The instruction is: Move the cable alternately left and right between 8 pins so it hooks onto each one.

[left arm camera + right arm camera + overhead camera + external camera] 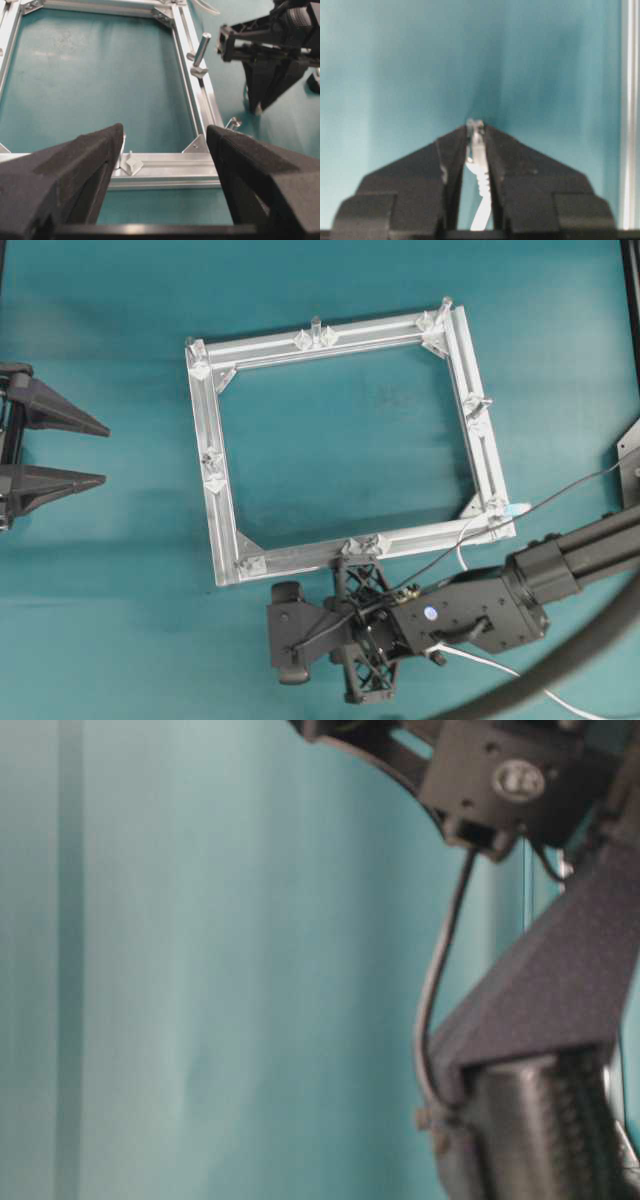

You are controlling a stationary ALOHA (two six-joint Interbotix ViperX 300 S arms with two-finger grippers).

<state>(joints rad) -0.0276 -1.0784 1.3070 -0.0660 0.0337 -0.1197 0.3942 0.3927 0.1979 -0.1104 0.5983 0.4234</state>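
I see the teal table (120, 620) filling every view. On it lies the square silver frame (225, 502), flat, slightly rotated in the overhead. Pins (316, 328) stand upright along the frame bars with small whitish brackets at their feet; I can make out several around the perimeter, and in the left wrist view one tall pin (201, 48) on the right bar shows clearly, with a shorter one (233, 122) near the close corner.

The right arm (520, 585) reaches in from the lower right of the overhead, wrist just below the frame's near bar. A thick dark hose (560, 665) curves across the bottom right corner.

The right hand (476, 131) is pinched nearly closed on the cable (479, 165): in its wrist view the white connector end sits clamped between the two fingertips, plug tip poking just past them, ribbed part running back between the fingers. It's over bare table, with a frame bar at the right edge of that view.

In the overhead the cable (495, 663) trails white from under the right wrist toward the bottom right. It's hooked on no pin that I can see.

The left hand (95, 453) sits at the left edge of the overhead, well apart from the frame, fingers (75, 165) spread wide, holding nothing.

The table-level view is blurred, only arm parts up close.
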